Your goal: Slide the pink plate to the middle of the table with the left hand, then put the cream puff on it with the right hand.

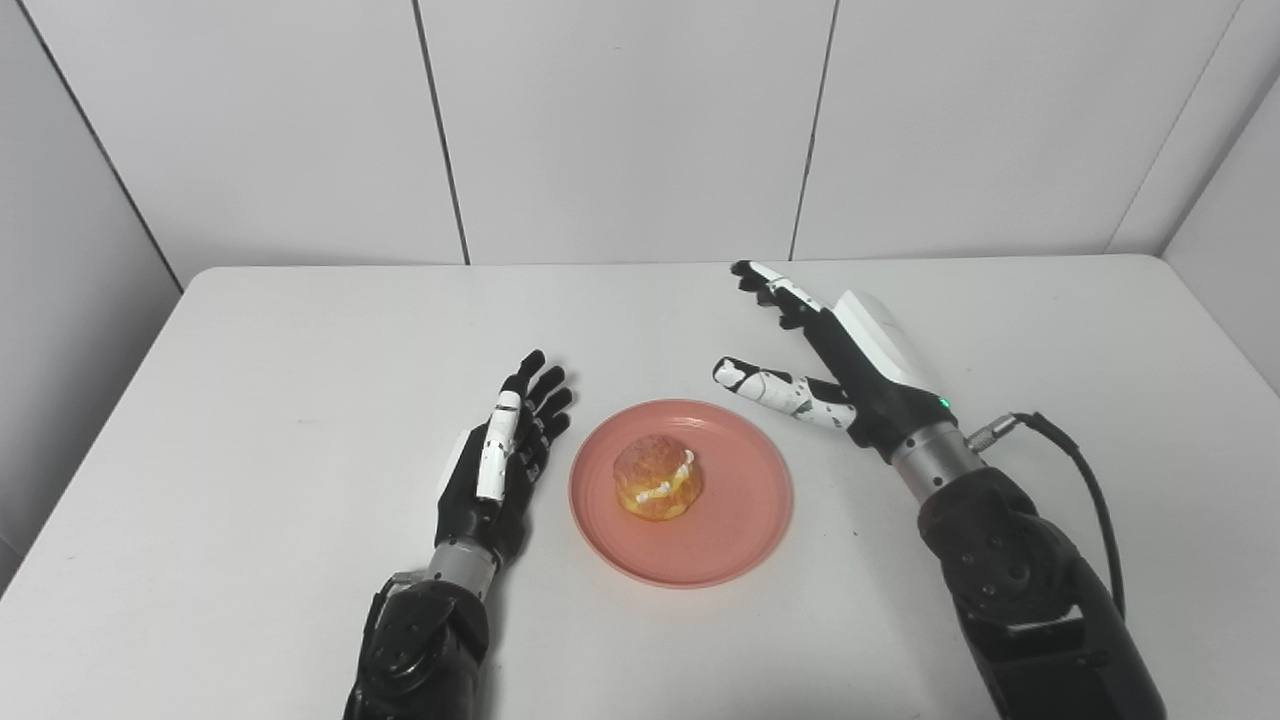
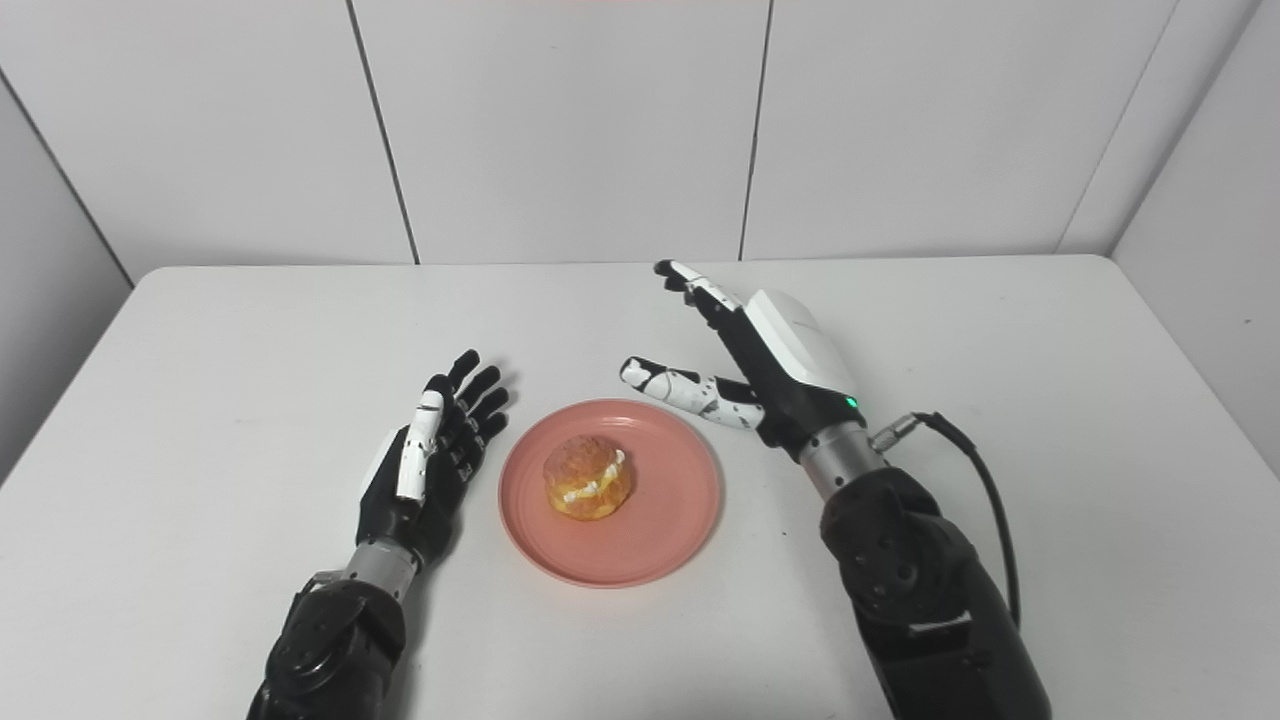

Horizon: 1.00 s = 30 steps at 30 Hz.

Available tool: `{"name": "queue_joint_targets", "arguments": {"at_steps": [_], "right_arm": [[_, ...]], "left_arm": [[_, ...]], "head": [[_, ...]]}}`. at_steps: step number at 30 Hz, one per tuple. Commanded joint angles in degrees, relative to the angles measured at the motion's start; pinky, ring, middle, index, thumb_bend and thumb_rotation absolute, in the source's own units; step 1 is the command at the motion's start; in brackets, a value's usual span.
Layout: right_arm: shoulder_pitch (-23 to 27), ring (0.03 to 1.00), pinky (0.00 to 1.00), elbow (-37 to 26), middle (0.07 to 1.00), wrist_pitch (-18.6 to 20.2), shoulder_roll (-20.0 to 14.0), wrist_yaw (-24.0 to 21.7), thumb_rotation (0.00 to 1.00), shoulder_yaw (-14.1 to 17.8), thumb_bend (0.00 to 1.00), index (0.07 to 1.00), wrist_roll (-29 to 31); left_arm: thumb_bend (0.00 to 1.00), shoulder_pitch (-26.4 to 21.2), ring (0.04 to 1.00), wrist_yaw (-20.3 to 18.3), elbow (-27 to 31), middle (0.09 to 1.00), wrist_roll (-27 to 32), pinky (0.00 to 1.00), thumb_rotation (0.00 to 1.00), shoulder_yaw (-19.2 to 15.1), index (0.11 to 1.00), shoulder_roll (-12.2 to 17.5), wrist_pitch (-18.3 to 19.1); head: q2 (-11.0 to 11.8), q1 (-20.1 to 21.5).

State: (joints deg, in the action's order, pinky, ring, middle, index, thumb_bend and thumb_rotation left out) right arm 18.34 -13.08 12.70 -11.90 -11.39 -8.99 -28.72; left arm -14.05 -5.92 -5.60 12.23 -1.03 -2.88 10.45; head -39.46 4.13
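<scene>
On the white table, the cream puff sits in the middle of the pink plate. At nine o'clock the left hand rests empty, fingers spread; at two o'clock the right hand hovers, fingers apart.

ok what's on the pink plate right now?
One cream puff sits near the middle of the pink plate, with white cream showing at its split. Nothing else is on it. The patch of plate under the puff is covered. Both hands are off the plate.
</scene>
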Motion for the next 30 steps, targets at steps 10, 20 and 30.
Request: {"name": "queue_joint_targets", "arguments": {"at_steps": [10,20,30], "right_arm": [[-8.6,0.993,0.93,1.4,1.0,-3.3,7.3,6.4,1.0,4.5,0.83,1.0,11.4],[-10.6,1.0,1.0,7.2,1.0,-7.7,10.2,8.2,1.0,5.8,0.57,1.0,19.4],[-11.0,1.0,0.99,10.8,1.0,-9.1,11.4,7.3,1.0,6.4,0.25,1.0,26.5]], "left_arm": [[0.39,2.2,0.885,-0.1,-1.0,0.892,-0.2,0.88,1.0,0.0,0.897,1.0,2.3],[0.4,3.9,0.911,0.3,0.7,0.915,-0.6,0.91,1.0,-0.3,0.91,1.2,1.7],[0.41,4.9,0.924,0.1,0.1,0.921,-2.3,0.93,1.0,0.3,0.918,1.8,-0.7]], "head": [[-0.4,-0.1],[-0.5,-0.1],[-0.5,-0.1]]}}
